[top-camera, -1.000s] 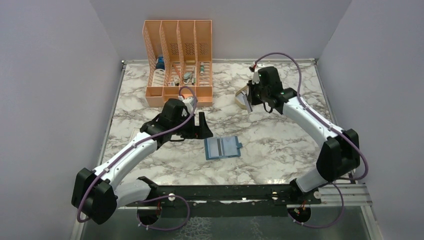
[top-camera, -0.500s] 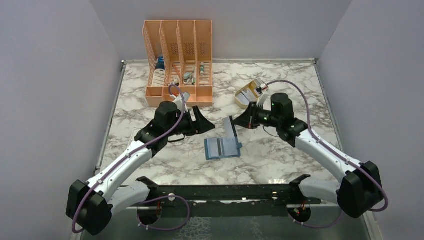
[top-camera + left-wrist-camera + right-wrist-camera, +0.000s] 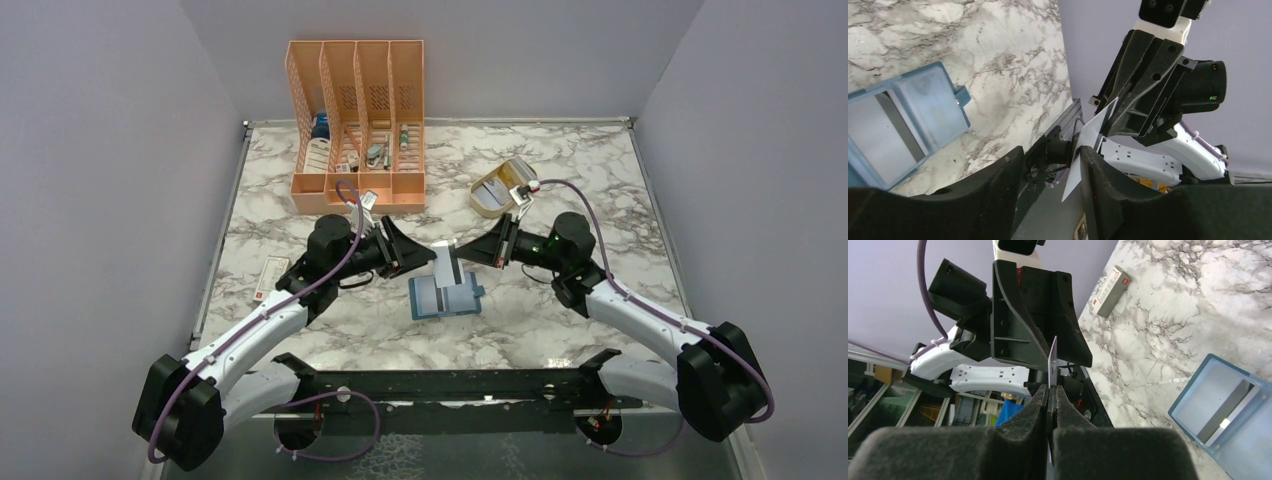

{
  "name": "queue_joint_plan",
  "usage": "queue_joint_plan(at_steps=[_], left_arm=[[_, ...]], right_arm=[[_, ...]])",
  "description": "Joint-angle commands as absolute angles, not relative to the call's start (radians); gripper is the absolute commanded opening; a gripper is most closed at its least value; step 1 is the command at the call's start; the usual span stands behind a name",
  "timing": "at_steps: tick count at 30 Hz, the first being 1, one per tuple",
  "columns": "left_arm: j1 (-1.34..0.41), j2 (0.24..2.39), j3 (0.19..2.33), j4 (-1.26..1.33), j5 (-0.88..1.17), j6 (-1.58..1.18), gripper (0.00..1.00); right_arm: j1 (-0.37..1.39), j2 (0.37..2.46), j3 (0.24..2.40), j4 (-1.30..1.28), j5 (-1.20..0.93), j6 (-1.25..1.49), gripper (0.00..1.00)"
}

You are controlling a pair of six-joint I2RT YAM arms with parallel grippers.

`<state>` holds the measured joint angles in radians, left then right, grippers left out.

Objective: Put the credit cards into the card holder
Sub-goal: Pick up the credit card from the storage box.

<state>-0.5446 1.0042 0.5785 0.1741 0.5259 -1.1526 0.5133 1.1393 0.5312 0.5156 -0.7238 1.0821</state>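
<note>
Carried inward since before, a pale plastic credit card (image 3: 1090, 134) is clamped in the right gripper (image 3: 1050, 390), between the part-open jaws of the left gripper (image 3: 1052, 152); handover is judged underway, left closure needed.

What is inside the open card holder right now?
One pale, dark-striped card lies in a half of the card holder; the other half looks bare. Anything tucked beneath that card is covered.

Right tool (image 3: 1050, 392) pinched, left tool (image 3: 1050, 157) agape.
</note>
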Motion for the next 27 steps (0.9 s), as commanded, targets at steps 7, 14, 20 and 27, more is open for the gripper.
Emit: queue_joint_plan(at_steps=[7,14,20,27], left_arm=[[-0.542,0.978,0.544,0.316,0.562,-1.246,0.01],[-0.542,0.970,0.531,0.315,0.563,-1.215,0.00],[-0.542,0.984,0.550,0.240,0.558,-1.130,0.00],[-0.540,1.016,0.606,0.046,0.480,-0.958,0.00]], right_arm=[[0.554,1.160,0.523,0.638,-0.660,1.162,0.01],[0.569,1.206,0.538,0.611,-0.672,1.135,0.02],[0.569,1.162,0.557,0.348,-0.600,0.989,0.29],[0.569,1.120,0.556,0.106,-0.496,0.806,0.39]])
